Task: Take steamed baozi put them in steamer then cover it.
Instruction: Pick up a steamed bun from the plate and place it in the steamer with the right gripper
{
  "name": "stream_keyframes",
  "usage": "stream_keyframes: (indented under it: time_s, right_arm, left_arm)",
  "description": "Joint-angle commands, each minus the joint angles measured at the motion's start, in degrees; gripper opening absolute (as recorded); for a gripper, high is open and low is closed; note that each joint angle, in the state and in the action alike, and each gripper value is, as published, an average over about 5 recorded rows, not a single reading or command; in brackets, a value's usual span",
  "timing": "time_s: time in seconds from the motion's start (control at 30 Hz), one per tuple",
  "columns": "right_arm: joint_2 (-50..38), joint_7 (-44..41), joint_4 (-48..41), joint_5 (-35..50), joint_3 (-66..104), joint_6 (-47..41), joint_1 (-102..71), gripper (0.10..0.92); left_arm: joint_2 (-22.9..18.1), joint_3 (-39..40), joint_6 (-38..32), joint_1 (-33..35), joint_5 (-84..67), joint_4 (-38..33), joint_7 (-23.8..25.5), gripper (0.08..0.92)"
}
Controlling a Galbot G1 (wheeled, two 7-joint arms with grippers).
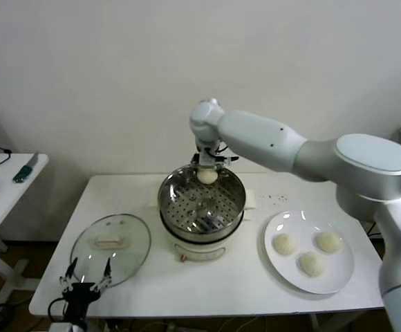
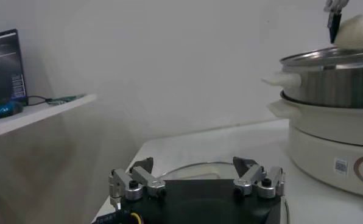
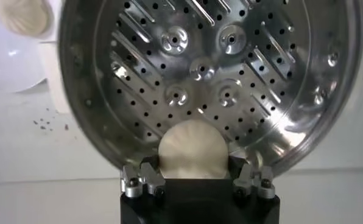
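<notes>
My right gripper (image 3: 193, 176) cradles one soft, light baozi (image 3: 192, 149) by its sides above the steamer (image 1: 202, 200), far edge; squeezing dents it. Left gripper (image 1: 84, 280) waits open, near-left.

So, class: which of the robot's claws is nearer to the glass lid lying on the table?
Left. The left claw hangs open at the glass lid's near edge. The right claw is farther off, above the steamer's far rim with a baozi between its fingers.
</notes>
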Motion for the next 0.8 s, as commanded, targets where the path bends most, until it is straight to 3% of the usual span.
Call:
stream_keyframes:
  time_s: [0.03, 0.33, 0.6, 0.8]
  right_arm:
    - [2.33, 0.8, -3.22, -4.57, 1.64, 1.01, -4.51, 0.721]
    - [2.08, 0.73, -3.39, -3.47, 1.78, 0.57, -5.4, 0.727]
    - [1.79, -0.39, -2.7, -1.59, 2.08, -0.24, -4.99, 0.82]
    - [-1.38, -2.56, 0.58, 6.2, 1.57, -0.96, -0.3, 0.823]
  left_arm:
    - [-0.04, -0.01, 0.13, 0.12, 0.17, -0.13, -0.02, 0.823]
    - [-0.2, 0.1, 0.17, 0.4, 0.46, -0.21, -0.02, 0.823]
    - [-0.57, 0.41, 0.18, 0.43, 0.98, -0.13, -0.07, 0.823]
    - [-0.7, 0.38, 0.25, 0.6, 1.08, -0.42, -0.16, 0.823]
